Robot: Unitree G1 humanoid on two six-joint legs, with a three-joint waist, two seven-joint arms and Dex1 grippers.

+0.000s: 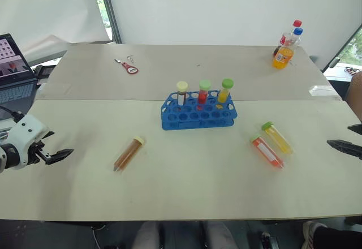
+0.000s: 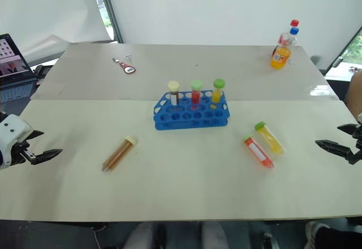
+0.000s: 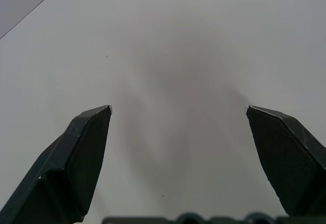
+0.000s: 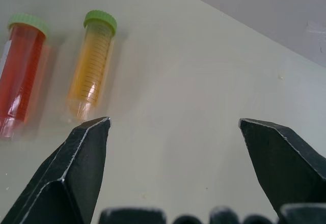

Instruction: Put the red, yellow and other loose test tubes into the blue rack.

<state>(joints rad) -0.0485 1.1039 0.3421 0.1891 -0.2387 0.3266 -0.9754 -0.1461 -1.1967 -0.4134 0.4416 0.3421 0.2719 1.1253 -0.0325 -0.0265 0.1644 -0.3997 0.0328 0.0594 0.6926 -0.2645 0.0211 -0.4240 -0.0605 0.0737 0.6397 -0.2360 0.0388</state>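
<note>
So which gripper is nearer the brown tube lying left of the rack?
Left. The left gripper sits just outboard of the brown tube; the right gripper is across the table.

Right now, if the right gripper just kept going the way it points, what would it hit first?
Probably bare table. The open right gripper points at empty surface, with the yellow tube lying just off to one side; depth is hard to judge.

The left gripper point(image 1: 67, 153) has black, wedge-shaped tapering fingers point(image 3: 81, 152) on a white wrist housing point(image 1: 25, 138)
</note>
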